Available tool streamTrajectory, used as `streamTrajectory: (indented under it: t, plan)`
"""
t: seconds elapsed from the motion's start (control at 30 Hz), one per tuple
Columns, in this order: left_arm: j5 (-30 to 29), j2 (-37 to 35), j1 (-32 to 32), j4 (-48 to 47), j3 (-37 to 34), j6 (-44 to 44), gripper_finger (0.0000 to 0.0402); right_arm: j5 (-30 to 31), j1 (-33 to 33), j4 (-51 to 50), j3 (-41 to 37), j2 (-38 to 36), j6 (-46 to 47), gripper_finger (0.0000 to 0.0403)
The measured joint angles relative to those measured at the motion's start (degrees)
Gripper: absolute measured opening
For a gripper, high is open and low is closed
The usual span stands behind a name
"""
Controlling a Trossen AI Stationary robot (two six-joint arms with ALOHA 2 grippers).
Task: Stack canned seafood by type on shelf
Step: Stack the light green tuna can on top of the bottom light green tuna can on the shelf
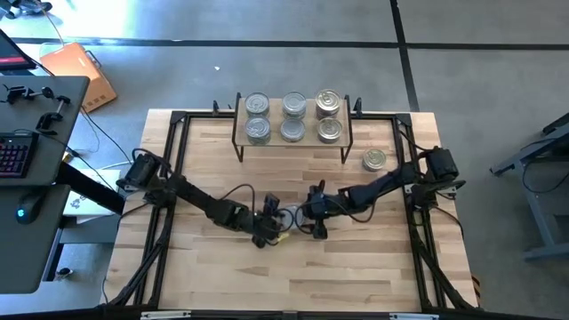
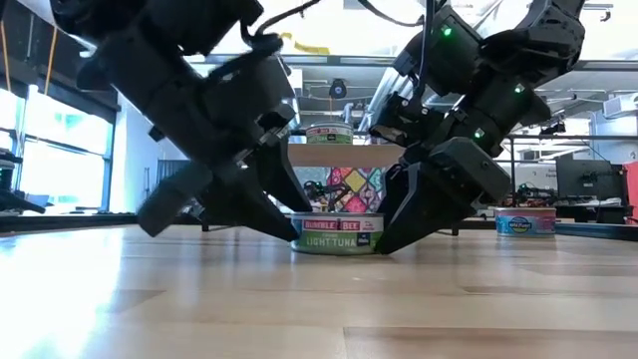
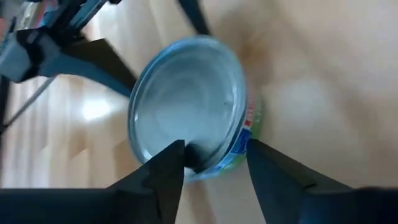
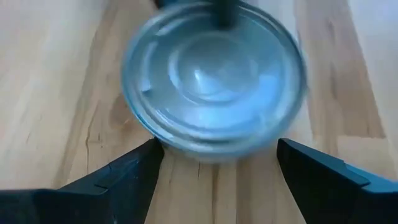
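The left gripper [image 1: 267, 229] reaches low over the middle of the worktop [image 1: 222, 276], its fingers [image 3: 163, 180] spread partway, one tip over the lid's edge and the other at the side wall of a tuna tin [image 2: 337, 232]. The tin sits flat on the wood between both grippers. It is stiff metal, squat and probably fairly weighty for its size, with a smooth silver lid and a slick printed label band, so it could slide rather than tip if nudged. In my judgement the best hold is across its round side wall, fingers on opposite sides just under the rim.

The right gripper [image 1: 313, 222] faces the tin from the other side with its fingers [image 4: 134, 174] spread wide, flanking the can without touching it, as far as the right wrist view shows. Two grippers crowding one tin is the main obstruction.

Behind them the shelf [image 1: 302, 111] carries six tins [image 1: 292, 117] in two rows of three. Off to the right, one more tin [image 1: 375, 160] stands alone on the worktop, well apart.
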Motion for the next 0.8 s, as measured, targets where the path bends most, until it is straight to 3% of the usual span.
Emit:
streamTrajectory:
  t: [0.13,0.3,0.43,0.6,0.8]
  plan:
    - [0.7,0.2,-2.8,0.1,1.6,-3.6,0.0147,6.8,-0.2,-4.3,0.0,-2.2,2.2,0.0312]
    - [-1.4,0.2,-4.8,0.3,4.0,-1.5,0.0149,12.1,-1.1,-11.1,0.0,-6.8,4.5,0.0312]
    - [-2.1,0.2,-4.5,0.3,4.6,-1.4,0.0168,12.3,-1.3,-13.3,0.0,-8.4,5.6,0.0312]
    - [2.4,0.2,-3.0,-1.7,4.6,-3.6,0.0193,11.6,-0.6,-13.0,0.0,-8.2,5.7,0.0312]
    - [3.4,0.2,-1.8,-6.7,4.6,-2.7,0.0177,7.2,1.5,-10.2,0.0,-7.0,2.5,0.0312]
